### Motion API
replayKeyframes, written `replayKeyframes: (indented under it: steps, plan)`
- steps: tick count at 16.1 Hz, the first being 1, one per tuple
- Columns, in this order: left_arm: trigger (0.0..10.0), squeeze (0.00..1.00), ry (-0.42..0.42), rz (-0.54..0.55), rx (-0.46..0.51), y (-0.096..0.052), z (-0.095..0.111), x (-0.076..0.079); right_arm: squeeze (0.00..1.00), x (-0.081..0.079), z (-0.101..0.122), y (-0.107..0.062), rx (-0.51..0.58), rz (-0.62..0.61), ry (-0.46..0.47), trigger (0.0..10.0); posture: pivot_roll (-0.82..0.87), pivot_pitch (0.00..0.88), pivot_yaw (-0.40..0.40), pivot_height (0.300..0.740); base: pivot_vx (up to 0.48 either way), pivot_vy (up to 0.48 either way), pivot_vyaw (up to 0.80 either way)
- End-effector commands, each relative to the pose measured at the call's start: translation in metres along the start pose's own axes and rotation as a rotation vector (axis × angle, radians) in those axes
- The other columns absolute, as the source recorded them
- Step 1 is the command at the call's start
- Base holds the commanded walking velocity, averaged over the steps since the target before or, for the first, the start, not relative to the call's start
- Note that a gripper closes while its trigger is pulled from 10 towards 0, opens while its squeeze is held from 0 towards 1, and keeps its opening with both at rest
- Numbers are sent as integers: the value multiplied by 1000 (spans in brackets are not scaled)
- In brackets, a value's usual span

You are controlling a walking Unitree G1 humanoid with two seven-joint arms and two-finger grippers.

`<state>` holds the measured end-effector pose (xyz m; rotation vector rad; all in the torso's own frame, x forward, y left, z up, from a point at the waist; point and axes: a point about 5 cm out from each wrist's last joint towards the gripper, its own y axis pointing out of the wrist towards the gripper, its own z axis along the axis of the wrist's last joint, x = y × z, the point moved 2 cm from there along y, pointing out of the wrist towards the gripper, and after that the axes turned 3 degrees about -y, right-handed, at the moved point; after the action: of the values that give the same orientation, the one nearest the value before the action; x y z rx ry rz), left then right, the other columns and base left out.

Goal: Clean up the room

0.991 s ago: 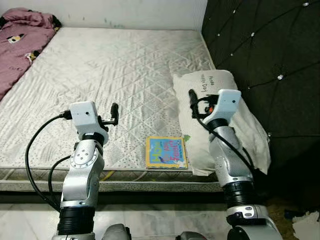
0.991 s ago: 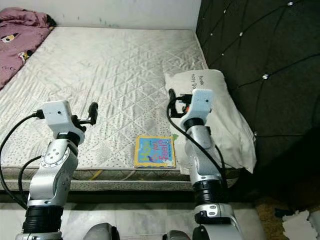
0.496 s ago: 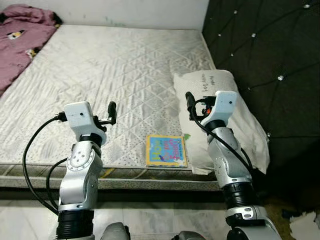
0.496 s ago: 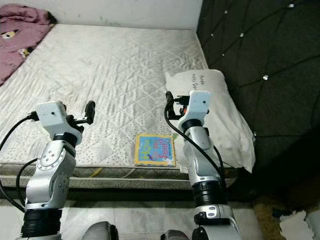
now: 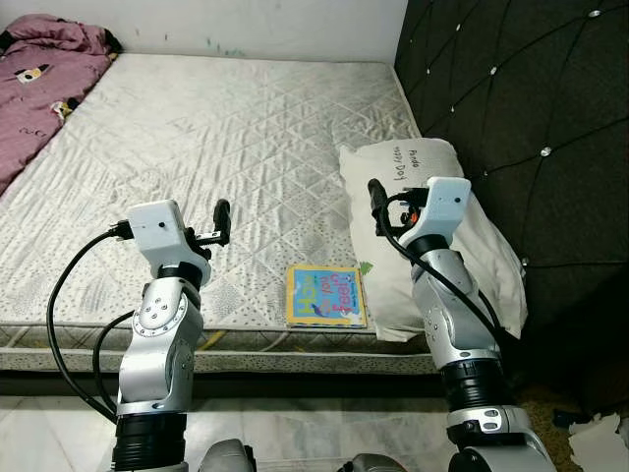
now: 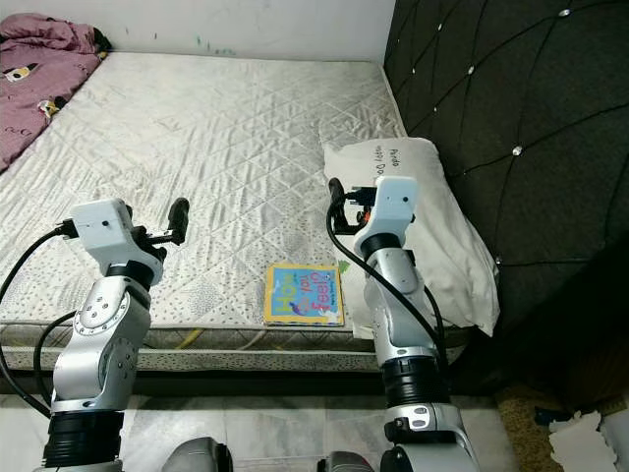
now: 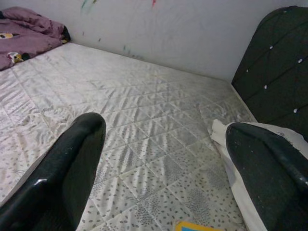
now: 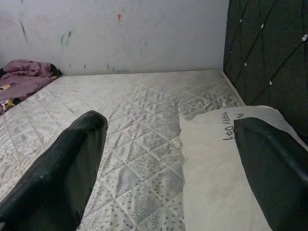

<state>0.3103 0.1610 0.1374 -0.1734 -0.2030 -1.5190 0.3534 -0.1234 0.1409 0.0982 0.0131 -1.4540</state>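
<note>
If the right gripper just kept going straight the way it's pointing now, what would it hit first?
Probably nothing close: the right gripper, fingers open, aims low across the mattress beside the pillow. The far wall seems first in line, though depth is unclear.

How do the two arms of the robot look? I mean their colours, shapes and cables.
Both arms are silver metal with round joints and black ribbed collars near the base. Each wrist carries a white, box-shaped camera housing. The left gripper and the right gripper have long, glossy black fingers with rounded tips. Black cables loop from each housing down the arm; a small orange-red part sits at the right wrist.
</note>
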Motion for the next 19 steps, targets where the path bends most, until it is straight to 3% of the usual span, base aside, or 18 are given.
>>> replayKeyframes:
  steps: [1, 7, 19]
  plan:
    - [10000, 0, -3, -2, 16, 0, 4, 2, 0, 1, 1, -1, -1, -3, -8, 10000, -74, 0, -28, 740, 0, 0, 0]
    - [10000, 0, -30, 18, 15, 0, 3, 0, 0, 2, 1, -1, -8, -5, -10, 10000, -75, 0, -31, 740, 0, 0, 0]
    - [10000, 0, -32, 21, 15, 0, 3, 0, 0, 2, 1, -1, -10, -6, -11, 10000, -75, 0, -32, 740, 0, 337, 0]
